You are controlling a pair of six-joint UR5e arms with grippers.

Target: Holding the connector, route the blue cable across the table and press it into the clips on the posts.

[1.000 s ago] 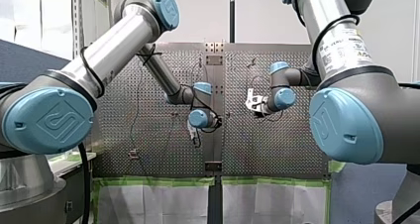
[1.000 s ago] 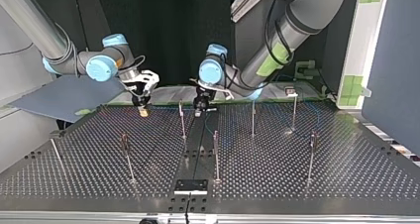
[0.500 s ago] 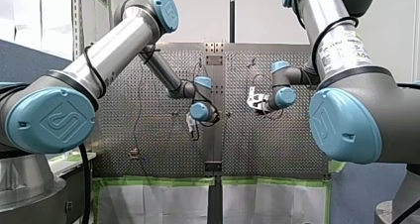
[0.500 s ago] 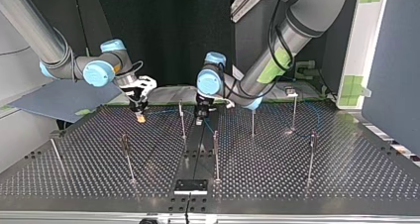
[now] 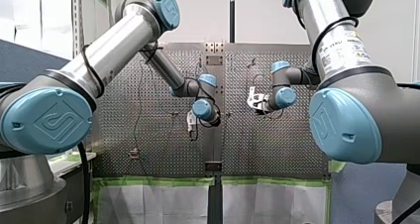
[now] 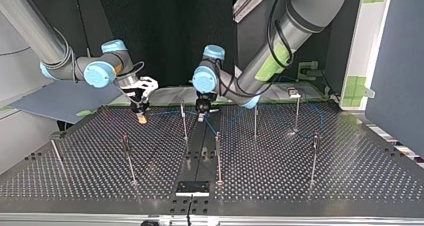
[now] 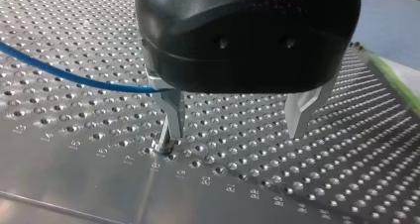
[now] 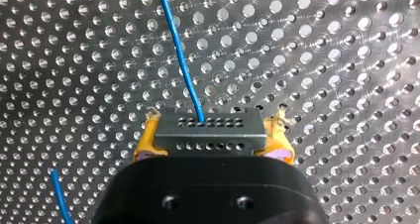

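Clamping the connector [image 8: 208,131] between yellow pads, the right gripper [image 8: 213,140] hangs over the perforated table [image 8: 346,60].
Its blue cable [image 8: 181,55] trails across the holes; the left gripper [image 7: 236,130] stands spread, empty.

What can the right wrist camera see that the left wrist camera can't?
Only the right wrist view shows the grey connector, squeezed between the yellow pads of my right gripper, with the blue cable coming out of it. Only the left wrist view shows my left gripper: black, with metal fingers spread open and nothing between them, plus little numbers stamped on the table. Both show the blue cable and the shiny table full of holes.
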